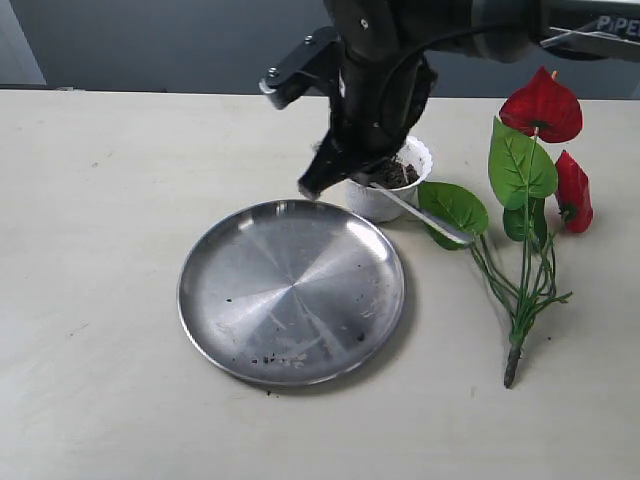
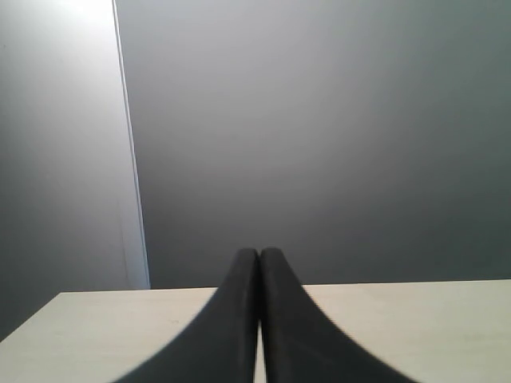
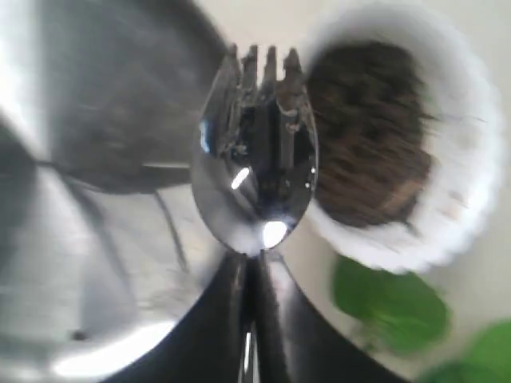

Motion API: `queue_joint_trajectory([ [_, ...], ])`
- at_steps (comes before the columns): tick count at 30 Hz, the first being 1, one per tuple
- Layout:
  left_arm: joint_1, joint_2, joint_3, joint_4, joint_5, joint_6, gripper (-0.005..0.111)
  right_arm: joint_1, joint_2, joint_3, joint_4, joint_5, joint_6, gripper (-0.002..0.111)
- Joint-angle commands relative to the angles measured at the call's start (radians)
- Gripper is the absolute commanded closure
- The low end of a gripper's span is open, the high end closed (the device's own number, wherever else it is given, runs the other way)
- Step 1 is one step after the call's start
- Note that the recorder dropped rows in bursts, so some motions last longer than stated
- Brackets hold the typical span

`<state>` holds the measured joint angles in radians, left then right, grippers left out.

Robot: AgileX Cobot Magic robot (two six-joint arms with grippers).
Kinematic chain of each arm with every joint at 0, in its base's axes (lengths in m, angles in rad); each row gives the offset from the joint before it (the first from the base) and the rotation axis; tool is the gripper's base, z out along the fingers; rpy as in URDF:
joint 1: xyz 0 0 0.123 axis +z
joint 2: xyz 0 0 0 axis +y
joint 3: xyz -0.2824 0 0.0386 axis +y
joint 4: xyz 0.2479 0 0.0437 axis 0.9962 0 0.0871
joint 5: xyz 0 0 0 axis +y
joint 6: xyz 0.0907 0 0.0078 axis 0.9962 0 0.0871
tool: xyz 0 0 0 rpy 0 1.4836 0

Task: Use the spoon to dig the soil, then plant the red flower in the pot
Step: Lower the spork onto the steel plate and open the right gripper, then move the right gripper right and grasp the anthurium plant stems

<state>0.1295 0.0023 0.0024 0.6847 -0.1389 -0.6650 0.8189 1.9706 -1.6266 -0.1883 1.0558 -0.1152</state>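
Observation:
My right gripper (image 1: pixel 335 170) (image 3: pixel 255 257) hangs over the near-left rim of the white scalloped pot (image 1: pixel 378 205) (image 3: pixel 459 199), shut on the silver spoon (image 1: pixel 420 212) (image 3: pixel 255 159). The spoon's notched bowl sits just past the fingertips, beside the pot and above the plate's edge. Dark soil (image 1: pixel 398 175) (image 3: pixel 367 136) fills the pot. The red flower (image 1: pixel 541 105) lies flat on the table to the pot's right, its stalks running toward the front and a leaf (image 3: pixel 391 307) under the spoon. My left gripper (image 2: pixel 259 254) is shut with nothing in it, facing a grey wall, out of the exterior view.
A large round steel plate (image 1: pixel 290 290) (image 3: pixel 104 263) lies in front and to the left of the pot, with dark soil crumbs (image 1: pixel 300 358) scattered near its front rim. The table's far edge runs just behind the pot.

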Motion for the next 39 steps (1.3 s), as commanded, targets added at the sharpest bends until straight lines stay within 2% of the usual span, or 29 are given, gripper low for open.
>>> queue_joint_trajectory([
  [1,-0.005,-0.002,-0.002,-0.007,-0.011,-0.005,0.106,0.001,0.024,0.0,0.328,-0.084,-0.2,0.109],
  [10,-0.005,-0.002,-0.002,-0.007,-0.011,-0.005,0.106,0.001,0.208,0.0,0.336,-0.153,-0.2,0.109],
  [19,-0.005,-0.002,-0.002,-0.007,-0.011,-0.005,0.106,0.001,0.244,0.0,0.358,-0.158,-0.212,0.108],
  [21,-0.005,-0.002,-0.002,-0.007,-0.011,-0.005,0.106,0.001,0.244,0.0,0.358,-0.129,-0.212,0.099],
  [23,-0.005,-0.002,-0.002,-0.007,-0.011,-0.005,0.106,-0.001,0.244,0.0,0.358,-0.086,-0.212,0.08],
  [24,-0.005,-0.002,-0.002,-0.007,-0.011,-0.005,0.106,-0.001,0.242,0.0,0.359,-0.046,-0.208,0.066],
  [25,-0.005,-0.002,-0.002,-0.007,-0.011,-0.005,0.106,-0.001,0.236,0.0,0.363,-0.021,-0.206,0.062],
  [26,-0.005,-0.002,-0.002,-0.007,-0.011,-0.005,0.106,-0.001,0.213,0.0,0.381,0.014,-0.199,0.063],
  [28,-0.005,-0.002,-0.002,-0.007,-0.011,-0.005,0.106,-0.001,0.143,0.008,0.384,0.047,-0.161,0.072],
  [31,-0.005,-0.002,-0.002,-0.007,-0.011,-0.005,0.106,-0.022,-0.045,0.103,0.284,-0.049,-0.035,0.088],
  [35,-0.005,-0.002,-0.002,-0.007,-0.011,-0.005,0.106,-0.169,-0.304,0.347,0.171,-0.141,0.115,0.089],
  [39,-0.005,-0.002,-0.002,-0.007,-0.011,-0.005,0.106,-0.322,-0.407,0.513,0.15,-0.225,0.212,0.089],
])
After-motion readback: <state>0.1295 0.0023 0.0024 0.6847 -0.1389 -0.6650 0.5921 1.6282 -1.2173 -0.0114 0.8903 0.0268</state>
